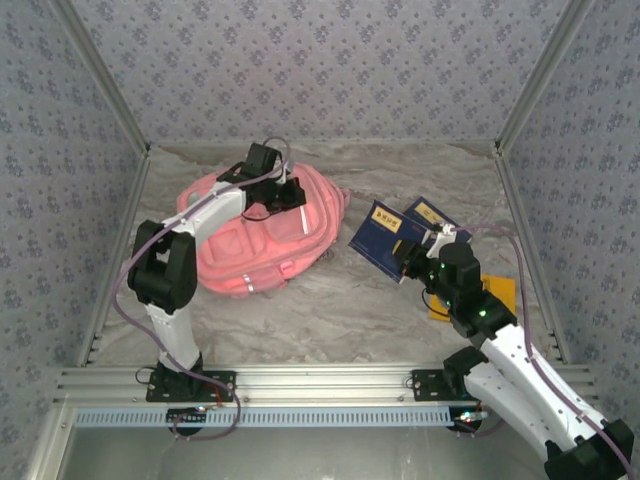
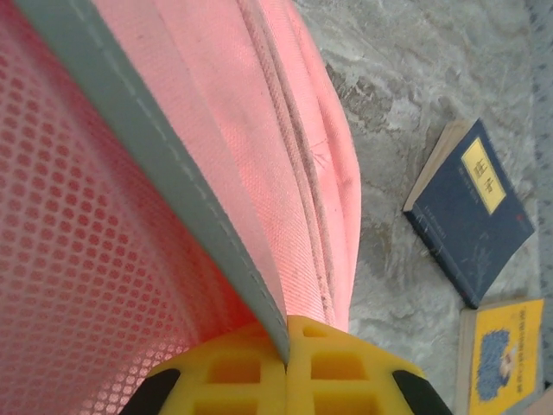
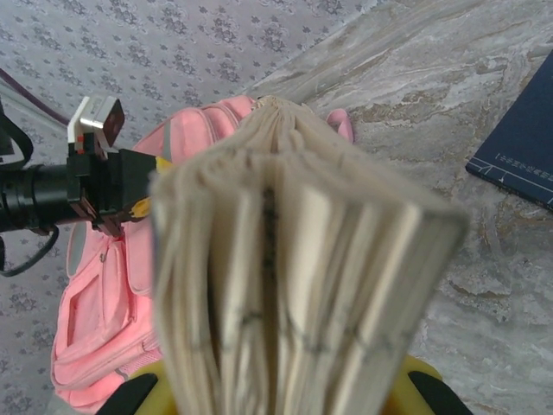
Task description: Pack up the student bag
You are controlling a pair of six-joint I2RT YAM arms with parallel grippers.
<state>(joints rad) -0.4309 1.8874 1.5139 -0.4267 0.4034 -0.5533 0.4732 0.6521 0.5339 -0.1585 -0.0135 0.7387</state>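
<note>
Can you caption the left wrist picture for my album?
Left fingers pinch the student bag's grey trim, with a blue book and yellow book beyond.

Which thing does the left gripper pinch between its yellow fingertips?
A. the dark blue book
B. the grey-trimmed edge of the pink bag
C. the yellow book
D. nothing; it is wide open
B: in the left wrist view the left gripper is shut on the grey-trimmed edge of the student bag, and the trim runs down into the line where its two fingertips meet.
</note>
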